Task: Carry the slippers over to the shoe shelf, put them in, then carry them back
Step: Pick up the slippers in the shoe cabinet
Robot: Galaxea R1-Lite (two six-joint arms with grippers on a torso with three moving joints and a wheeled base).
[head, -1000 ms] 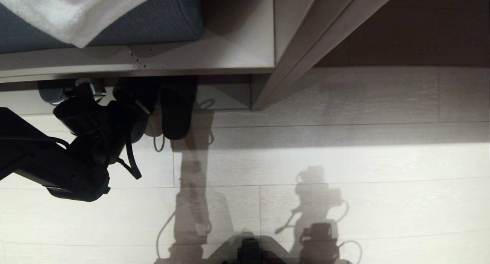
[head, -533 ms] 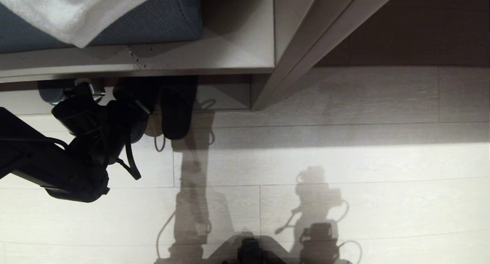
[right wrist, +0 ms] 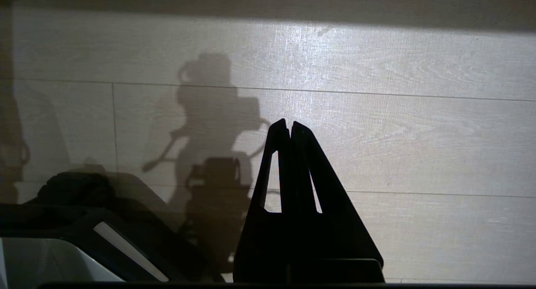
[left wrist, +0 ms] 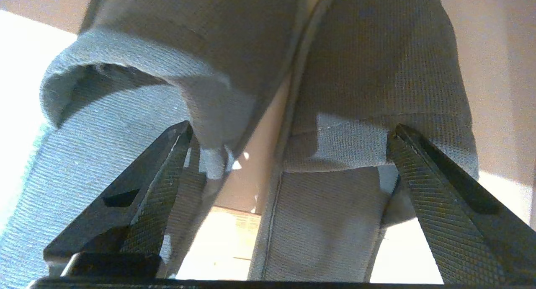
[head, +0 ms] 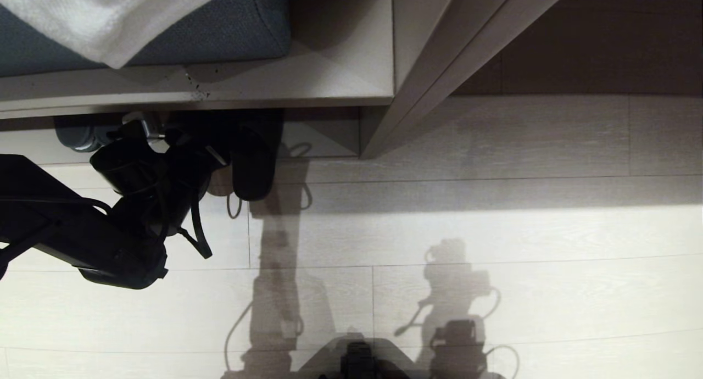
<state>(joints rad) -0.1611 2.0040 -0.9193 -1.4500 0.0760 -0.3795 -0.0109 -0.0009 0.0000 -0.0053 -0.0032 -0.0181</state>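
The black slippers (head: 254,155) lie side by side with their toes in the shoe shelf (head: 324,137) under the bench and their heels out on the floor. My left gripper (head: 184,143) reaches in from the left and covers most of the left slipper. In the left wrist view the left gripper (left wrist: 291,132) stands open and wide across both slippers (left wrist: 360,83). One fingertip (left wrist: 178,140) sits at the left slipper's heel opening, the other at the right slipper's outer side. My right gripper (right wrist: 289,123) is shut and hangs over bare floor.
A blue cushion (head: 219,27) with a white towel (head: 110,16) lies on the bench above the shelf. A slanted desk panel (head: 439,55) stands to the right. A grey rounded thing (head: 74,138) sits in the shelf's left part. My base (head: 357,362) shows at the near edge.
My left arm has shifted a little to the right, toward the slippers, and now covers more of the left one. The slippers have stayed put.
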